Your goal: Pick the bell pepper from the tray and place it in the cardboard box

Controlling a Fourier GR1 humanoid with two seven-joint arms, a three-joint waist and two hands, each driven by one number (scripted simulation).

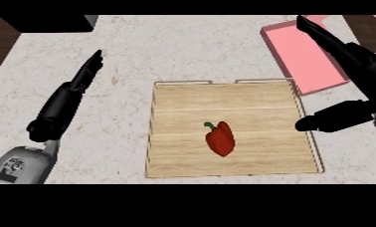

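The bell pepper (220, 139) lies untouched at lower centre of the wooden tray (183, 116); the right hand (345, 71), open at the frame's right, hovers beside it; the left hand (70, 101) rests open at left; approach stage, I judge; next, a descent onto the pepper.

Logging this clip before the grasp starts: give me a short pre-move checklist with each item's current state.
1. Bell pepper lies on the tray, unobstructed: ok.
2. Right hand open, holding nothing: ok.
3. Right hand over the pepper: not ok, it is off the tray's right edge.
4. Left hand clear of the tray, at the view's left: ok.
5. Pink box open and reachable behind the tray: ok, though the right hand partly covers it.
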